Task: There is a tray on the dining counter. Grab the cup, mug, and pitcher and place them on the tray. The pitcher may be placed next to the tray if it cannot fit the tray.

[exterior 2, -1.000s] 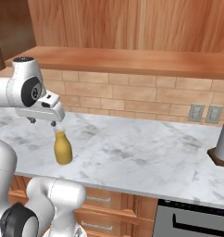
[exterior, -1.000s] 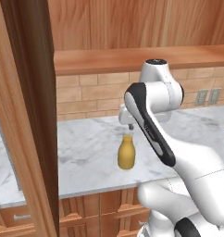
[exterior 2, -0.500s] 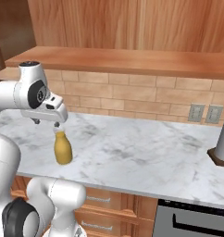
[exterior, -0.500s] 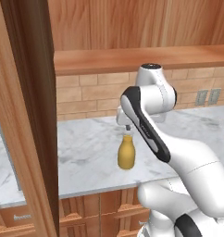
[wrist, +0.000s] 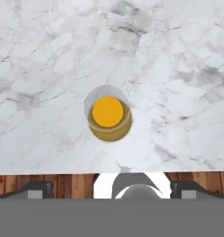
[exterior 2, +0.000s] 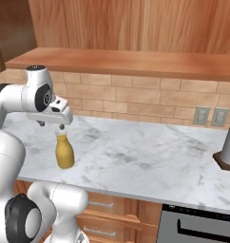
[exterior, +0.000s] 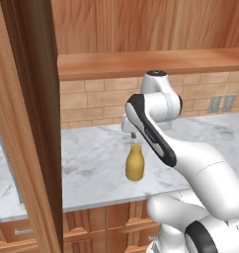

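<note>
The pitcher [exterior: 134, 163] stands upright on a white-grey marble counter [exterior: 92, 163] veined in darker grey, and everything else is best placed from it. It sits toward the front part of the slab, nearer the front edge than the wall, with bare marble all around it. Below that edge run wooden drawer fronts [exterior 2: 107, 205] with pale handles. Behind the pitcher the counter meets a tan brick backsplash [exterior 2: 136, 97], topped by a long wooden shelf [exterior 2: 136, 64], and above that rise wood-panelled cabinets [exterior: 141, 24]. In the left base view a tall wooden upright [exterior: 32, 123] stands close to the camera, to the left of the pitcher. Far to the pitcher's right, in the right base view, a pair of wall outlets [exterior 2: 210, 116] sits in the brick, and a grey cylinder on a dark brown base [exterior 2: 228, 147] stands on the marble at the picture's edge. Below the counter on that side is the dark front of an oven [exterior 2: 197, 228] with a bar handle. The gripper [exterior 2: 61, 126] hangs above and short of the pitcher's pale neck, pointing straight down; its jaws stand spread wide with nothing between them. In the hand view the pitcher's [wrist: 108, 118] round top lies nearly centred on the marble, and the two dark fingertips [wrist: 37, 189] sit well apart at the bottom, over the counter's front edge.
</note>
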